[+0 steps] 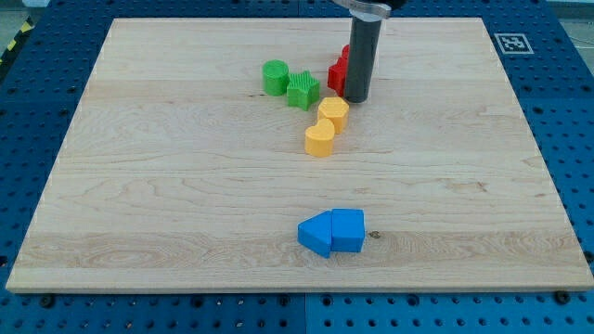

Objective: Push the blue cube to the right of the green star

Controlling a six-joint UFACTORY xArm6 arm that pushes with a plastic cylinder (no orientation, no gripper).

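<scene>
The blue cube (348, 230) is seen at six o'clock on the board, touching a second blue block (316, 234) at its nine o'clock. The green star (303, 91) sits well apart at twelve o'clock. No gripper is fitted; my tip (357, 98) rests against a red block (337, 72). The blue neighbour could be dragged along, or the yellow blocks (327, 126) struck en route.

Blue cube (348, 230) low centre, touching another blue block (315, 234), green star (303, 91) near top, well apart
</scene>
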